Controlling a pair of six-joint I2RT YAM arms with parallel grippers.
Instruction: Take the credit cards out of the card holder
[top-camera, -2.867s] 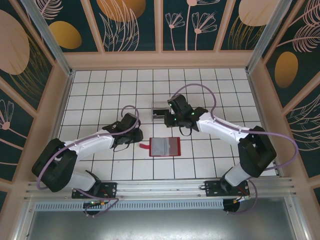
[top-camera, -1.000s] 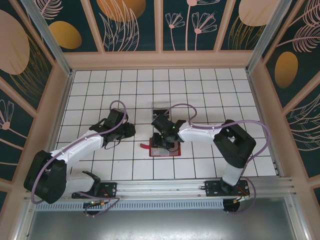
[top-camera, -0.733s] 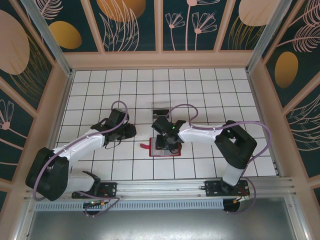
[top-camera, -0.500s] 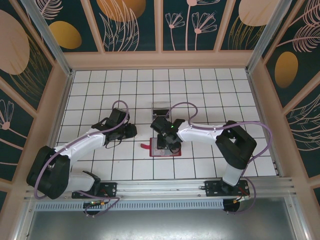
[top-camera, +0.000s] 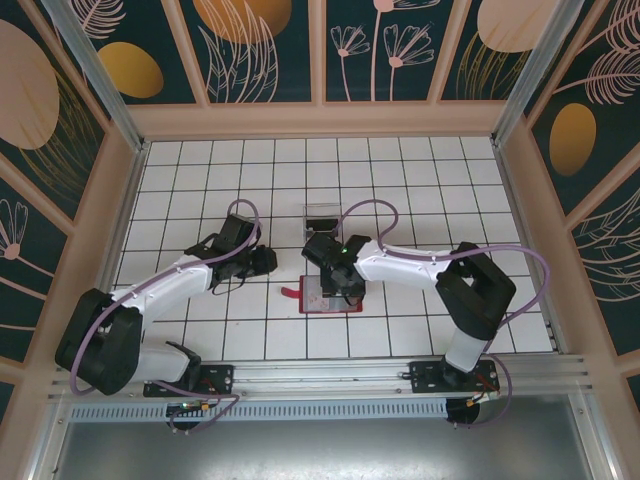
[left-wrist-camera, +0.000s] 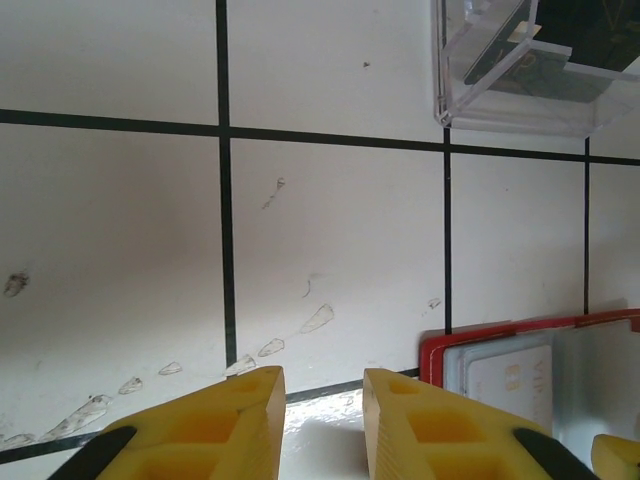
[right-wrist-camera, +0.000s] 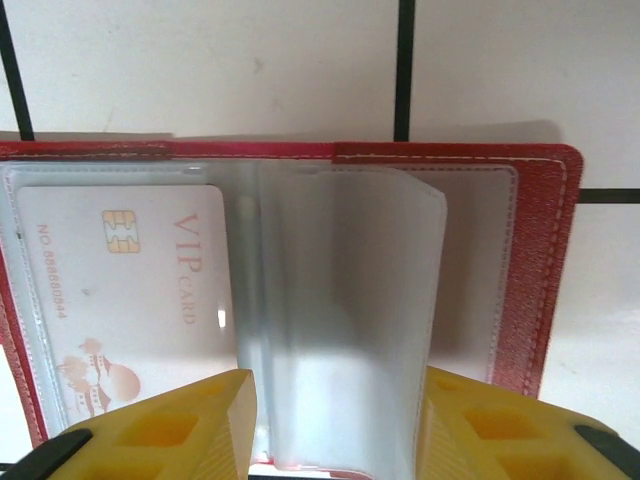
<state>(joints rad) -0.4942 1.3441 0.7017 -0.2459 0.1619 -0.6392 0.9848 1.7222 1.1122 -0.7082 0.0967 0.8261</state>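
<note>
The card holder (top-camera: 312, 303) lies open on the table, a red wallet with clear inner sleeves. A white VIP credit card (right-wrist-camera: 130, 290) sits in its left sleeve. My right gripper (right-wrist-camera: 335, 425) hovers open just above the card holder (right-wrist-camera: 545, 290), its yellow fingers (right-wrist-camera: 180, 430) on either side of a loose clear sleeve leaf (right-wrist-camera: 340, 320). In the top view the right gripper (top-camera: 338, 285) covers the wallet's middle. My left gripper (top-camera: 265, 262) is to the wallet's left, open and empty (left-wrist-camera: 322, 420), with the wallet's red corner (left-wrist-camera: 500, 333) and a card (left-wrist-camera: 505, 380) at lower right.
A small clear plastic box (top-camera: 321, 216) stands one tile behind the wallet; dark cards (left-wrist-camera: 495, 55) lie inside it. The white tiled table (top-camera: 420, 180) is bounded by wooden walls on three sides, and the arm bases sit at the near edge.
The right gripper came from the clear box down onto the open wallet and its jaws opened much wider. The left gripper barely moved, staying to the wallet's left.
</note>
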